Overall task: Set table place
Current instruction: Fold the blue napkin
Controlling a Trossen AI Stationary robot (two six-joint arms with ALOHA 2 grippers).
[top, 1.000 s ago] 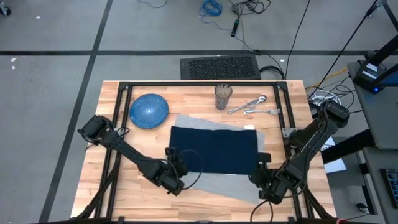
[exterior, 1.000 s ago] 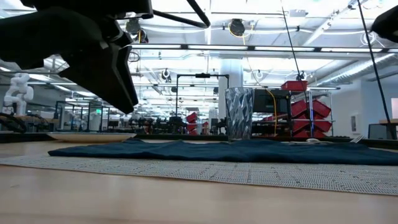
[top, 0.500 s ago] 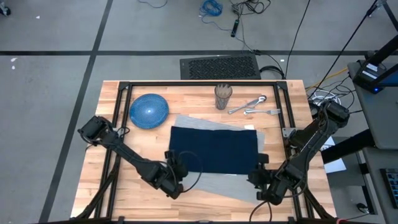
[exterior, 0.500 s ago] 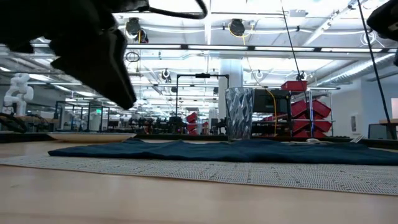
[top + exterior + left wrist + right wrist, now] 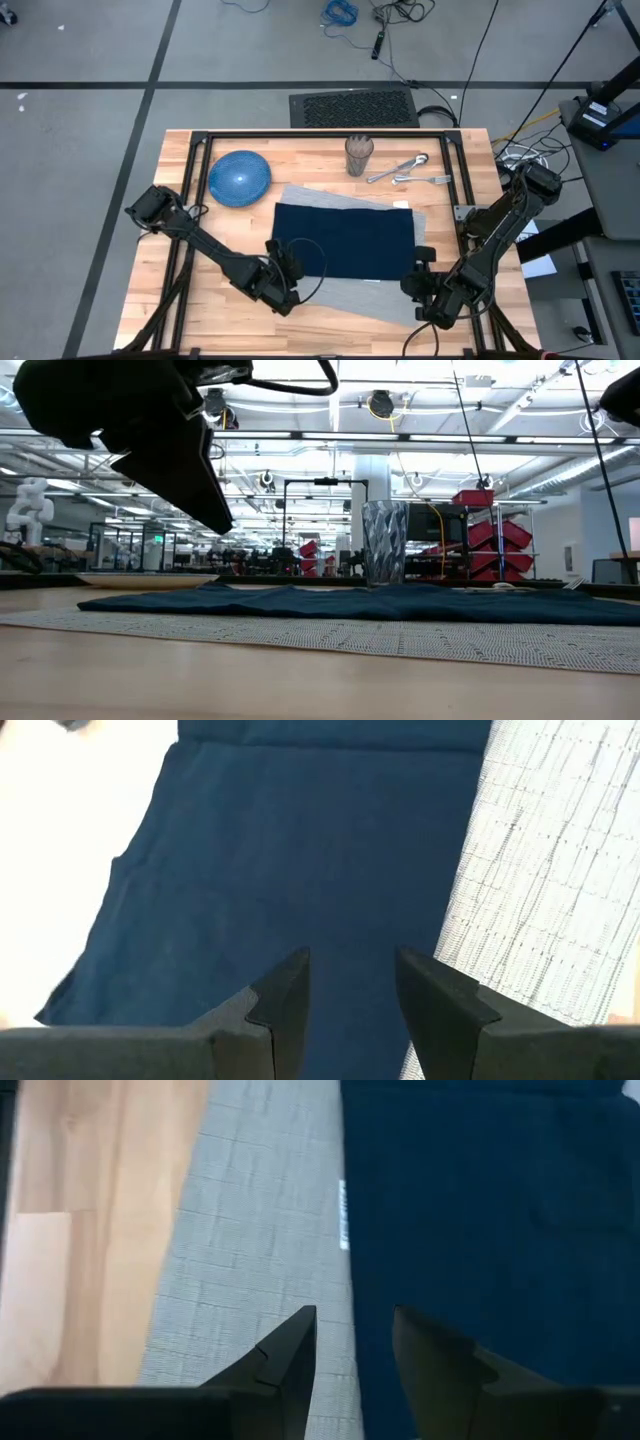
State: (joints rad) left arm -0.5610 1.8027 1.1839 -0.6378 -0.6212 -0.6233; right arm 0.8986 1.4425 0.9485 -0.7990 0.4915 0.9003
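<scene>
- The table [image 5: 180, 300] is a large rectangular top of light butcher-block wood planks edged with a thin black metal frame.
- The place, a flat grey rectangular fabric placemat [image 5: 385, 300], lies slightly askew on the tabletop's middle, reaching toward the near right corner.
- A smaller navy blue cloth napkin [image 5: 345, 240] lies spread flat on top of the placemat, covering most of it; grey strips show along the far edge and the near right side.
- A round blue plate [image 5: 239, 178] sits on bare wood near the far left corner, apart from the placemat.
- A clear ribbed drinking glass [image 5: 359, 155] stands upright at the middle of the far edge, just beyond the placemat.
- Silver metal cutlery [image 5: 405, 170] lies loosely grouped toward the far right corner, just beside the glass.
- The left gripper [image 5: 283, 262] is at the napkin's near left corner; in the left wrist view its two dark fingers [image 5: 285, 1005] stand narrowly apart over the blue cloth with nothing between them.
- The right gripper [image 5: 420, 268] is at the napkin's near right corner; in the right wrist view its fingers [image 5: 290, 1355] are set narrowly apart, empty, over the line where the napkin's edge meets the grey placemat.
- In the low view the left arm [image 5: 150, 430] hangs dark above the tabletop, clear of the cloth.
</scene>
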